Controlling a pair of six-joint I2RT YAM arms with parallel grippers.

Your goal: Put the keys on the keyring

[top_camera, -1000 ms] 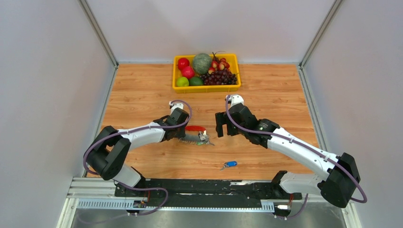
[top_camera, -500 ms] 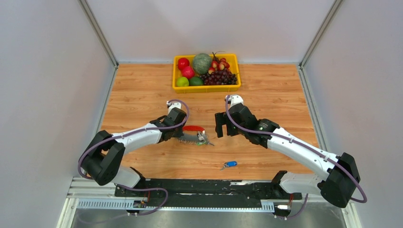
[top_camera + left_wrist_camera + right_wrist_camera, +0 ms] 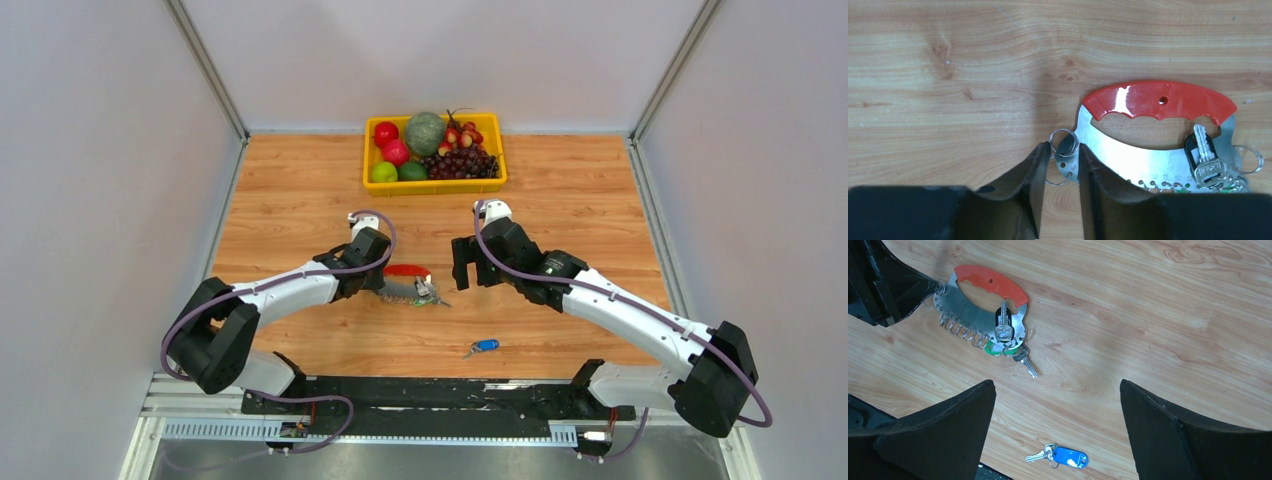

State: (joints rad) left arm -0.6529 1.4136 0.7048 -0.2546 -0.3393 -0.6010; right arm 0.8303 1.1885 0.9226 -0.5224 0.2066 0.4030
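Surface (image 3: 300,190): pale wood-grain board under left claw (image 3: 383,287) and right claw (image 3: 463,265). Left wall (image 3: 100,200), right wall (image 3: 760,200): plain grey-white panels outboard of each claw. Far wall (image 3: 440,60): same, beyond both. Light even, shadows soft.

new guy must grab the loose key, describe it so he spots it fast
On the wooden table, look toward the near edge, just nearer than the red-handled holder. A small silver key lies there alone; unlike the holder's keys, it has a blue tag.
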